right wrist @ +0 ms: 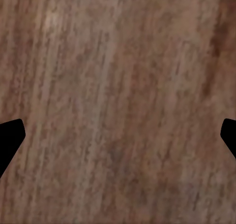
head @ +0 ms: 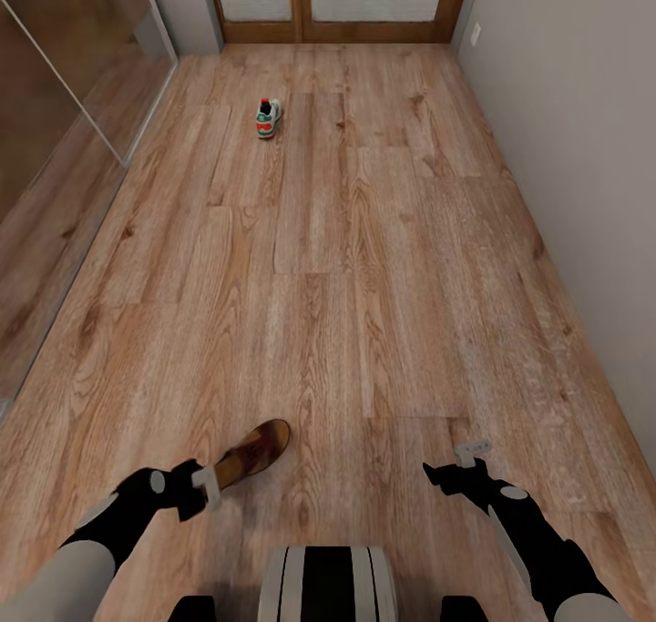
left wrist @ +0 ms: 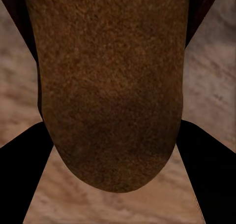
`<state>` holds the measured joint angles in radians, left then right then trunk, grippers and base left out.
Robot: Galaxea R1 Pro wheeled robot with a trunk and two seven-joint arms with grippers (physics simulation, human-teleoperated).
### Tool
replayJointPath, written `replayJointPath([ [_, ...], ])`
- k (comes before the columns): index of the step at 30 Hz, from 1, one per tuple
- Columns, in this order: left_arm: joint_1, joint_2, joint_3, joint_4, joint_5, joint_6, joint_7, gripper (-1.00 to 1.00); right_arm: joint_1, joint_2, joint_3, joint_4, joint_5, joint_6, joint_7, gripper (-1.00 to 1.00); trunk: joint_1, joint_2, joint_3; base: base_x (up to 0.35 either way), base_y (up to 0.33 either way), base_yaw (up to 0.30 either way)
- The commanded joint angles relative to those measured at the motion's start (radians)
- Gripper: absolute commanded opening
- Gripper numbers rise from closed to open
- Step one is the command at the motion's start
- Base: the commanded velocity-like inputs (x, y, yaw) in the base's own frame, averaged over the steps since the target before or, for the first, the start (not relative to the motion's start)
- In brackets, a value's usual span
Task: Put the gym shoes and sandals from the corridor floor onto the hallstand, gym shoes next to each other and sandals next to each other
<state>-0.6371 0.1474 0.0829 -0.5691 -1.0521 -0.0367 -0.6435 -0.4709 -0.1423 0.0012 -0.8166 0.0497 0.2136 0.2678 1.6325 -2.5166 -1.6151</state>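
Observation:
One brown sandal [head: 255, 451] lies low over the corridor floor [head: 364, 267] just ahead of my base, its heel end in my left gripper [head: 208, 487]. The left wrist view has the sandal's tan footbed [left wrist: 108, 86] wedged between the two dark fingers [left wrist: 19, 179], which press on both of its sides. A single gym shoe [head: 267, 118], white with green and red-orange patches, stands far down the corridor, left of centre. My right gripper [head: 472, 451] hovers open over bare planks [right wrist: 118, 86], its fingertips [right wrist: 10, 135] wide apart. The hallstand is out of view.
A wooden double door [head: 337, 7] closes the far end. A glossy reflective panel [head: 55, 121] lines the left side and a grey wall [head: 583, 148] the right. My own trunk [head: 328, 586] is at the bottom edge.

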Motion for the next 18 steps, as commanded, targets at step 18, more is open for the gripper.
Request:
replayJointPath([
  [18, 0.004, -0.003, 0.203, 0.007, 0.250, -0.004, 0.049, -1.00, 0.001, 0.000, 0.000, 0.022, 0.048, -0.018, 0.006, 1.00, 0.000, 0.000, -0.001, 0.001, 0.000, 0.000],
])
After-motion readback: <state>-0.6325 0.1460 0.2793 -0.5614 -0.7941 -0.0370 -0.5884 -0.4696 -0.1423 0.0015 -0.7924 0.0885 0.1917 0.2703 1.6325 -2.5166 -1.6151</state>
